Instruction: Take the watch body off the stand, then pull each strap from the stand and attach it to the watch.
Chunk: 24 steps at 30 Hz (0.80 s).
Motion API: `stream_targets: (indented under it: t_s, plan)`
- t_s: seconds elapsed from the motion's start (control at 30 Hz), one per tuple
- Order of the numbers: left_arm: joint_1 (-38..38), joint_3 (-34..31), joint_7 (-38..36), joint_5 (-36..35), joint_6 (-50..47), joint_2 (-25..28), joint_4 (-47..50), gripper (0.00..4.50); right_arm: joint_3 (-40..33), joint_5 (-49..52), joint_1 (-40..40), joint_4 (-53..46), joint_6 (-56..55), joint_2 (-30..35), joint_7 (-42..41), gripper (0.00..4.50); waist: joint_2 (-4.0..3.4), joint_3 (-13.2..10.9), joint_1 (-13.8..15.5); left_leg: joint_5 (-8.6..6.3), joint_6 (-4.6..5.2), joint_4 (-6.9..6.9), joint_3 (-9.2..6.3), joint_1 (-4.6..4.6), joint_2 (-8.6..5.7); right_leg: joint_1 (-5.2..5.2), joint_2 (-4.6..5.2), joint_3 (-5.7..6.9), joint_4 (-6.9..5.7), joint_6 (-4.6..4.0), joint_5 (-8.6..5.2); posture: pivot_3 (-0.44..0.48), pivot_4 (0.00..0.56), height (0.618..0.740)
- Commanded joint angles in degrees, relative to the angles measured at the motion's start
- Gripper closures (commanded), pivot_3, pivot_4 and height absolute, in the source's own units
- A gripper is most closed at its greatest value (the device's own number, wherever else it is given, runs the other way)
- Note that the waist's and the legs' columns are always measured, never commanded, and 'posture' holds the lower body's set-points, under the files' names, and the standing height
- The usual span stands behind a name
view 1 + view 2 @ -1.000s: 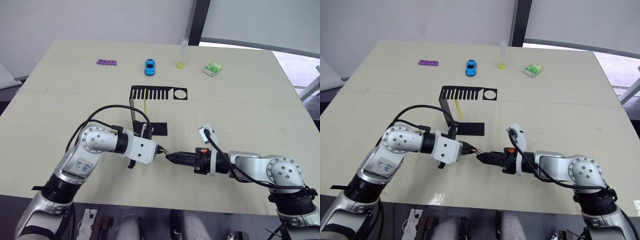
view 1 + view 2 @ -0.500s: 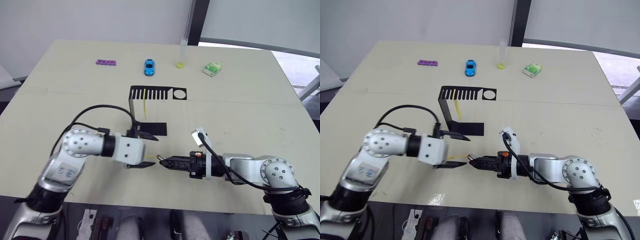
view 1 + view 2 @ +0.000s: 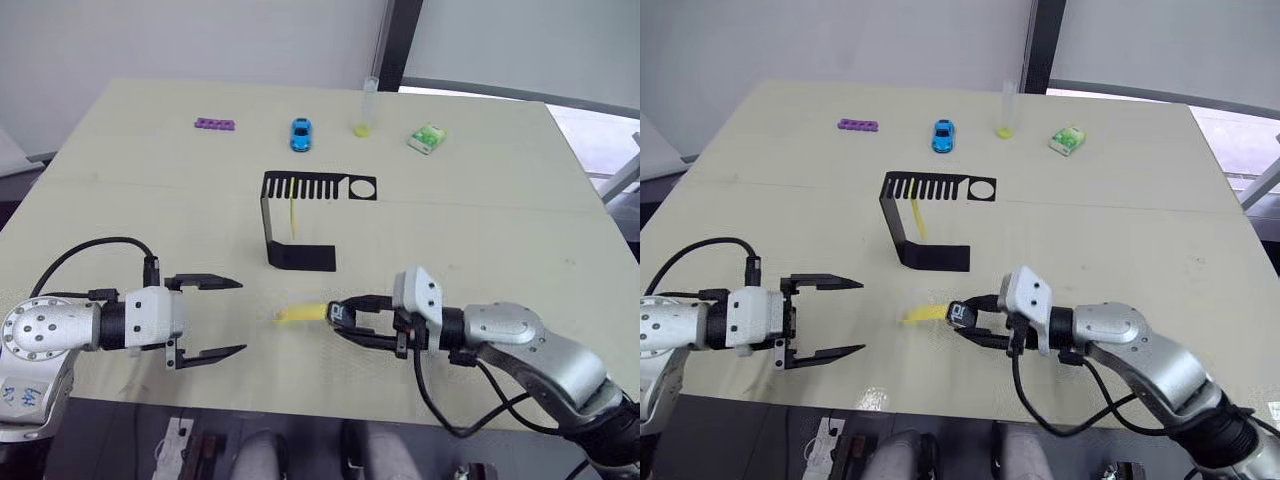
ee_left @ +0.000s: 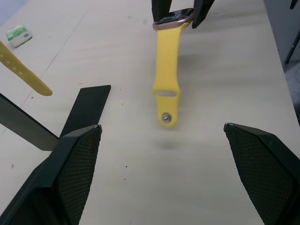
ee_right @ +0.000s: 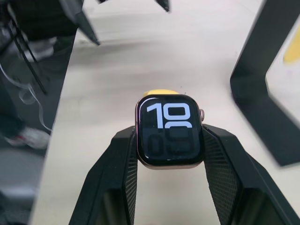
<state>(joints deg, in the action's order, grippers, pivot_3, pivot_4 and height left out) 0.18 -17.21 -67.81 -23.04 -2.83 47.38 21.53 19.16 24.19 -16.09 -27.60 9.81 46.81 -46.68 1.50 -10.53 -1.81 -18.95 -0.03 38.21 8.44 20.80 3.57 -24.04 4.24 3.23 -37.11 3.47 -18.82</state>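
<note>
My right gripper point(image 3: 338, 314) is shut on the watch body point(image 5: 169, 117), a black rounded-square case with its lit screen facing the right wrist camera. One yellow strap point(image 3: 300, 313) is joined to the case's end and reaches toward my left gripper point(image 3: 241, 317), well above the table. That gripper stands wide open a short way to the left, with nothing between its fingers. The black stand point(image 3: 298, 256) is behind them. A second yellow strap point(image 3: 292, 211) hangs from its slotted top plate.
Along the far edge of the table point(image 3: 480, 230) are a purple piece point(image 3: 214, 124), a blue toy car point(image 3: 300, 133), a clear tube point(image 3: 365, 105) with a yellow-green bottom and a green box point(image 3: 427, 137). The table's front edge runs just below both grippers.
My left gripper has opened, let go of the yellow strap and drawn back to the left. The strap stays on the watch body, still held in my right gripper.
</note>
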Motion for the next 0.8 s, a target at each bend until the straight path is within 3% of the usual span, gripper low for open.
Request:
stream_targets:
  t_s: [0.03,0.4,0.6,0.8]
  plan:
    - [1.3,-2.61,-0.43,-2.06,1.92,0.42,-0.12,0.0,-0.28,-8.49,0.84,2.03,-12.63,0.29,-5.21,2.98,0.0,0.0,0.14,0.01,-0.01,0.0,0.01,-0.05,0.0,0.01,0.0,-0.01,-0.03,0.0,0.0,0.0,0.15,0.74]
    - [3.61,-3.1,-0.73,-2.9,6.54,0.11,-1.61,0.0,0.23,-15.37,-2.14,4.64,-16.9,-4.07,-8.42,2.98,0.0,0.0,0.01,0.03,-0.05,0.04,0.07,-0.23,0.0,0.03,0.03,-0.09,-0.31,-0.11,-0.06,0.0,0.15,0.74]
    - [4.6,-4.98,-1.79,-7.19,3.37,1.28,-1.66,0.0,6.27,-14.83,-9.38,8.62,-3.4,-11.97,-10.48,2.98,0.01,0.0,-0.15,0.03,-0.07,0.03,0.07,-0.28,0.02,0.03,0.04,-0.08,-0.4,-0.21,-0.11,0.0,0.15,0.74]
    - [6.28,-6.37,-2.81,-7.88,2.55,2.29,-1.74,0.0,10.72,-19.19,-12.9,13.73,2.33,-17.38,-10.14,2.98,0.0,0.0,-0.15,0.03,-0.06,0.02,0.06,-0.28,0.01,0.02,0.08,-0.05,-0.43,-0.25,-0.14,0.0,0.15,0.74]
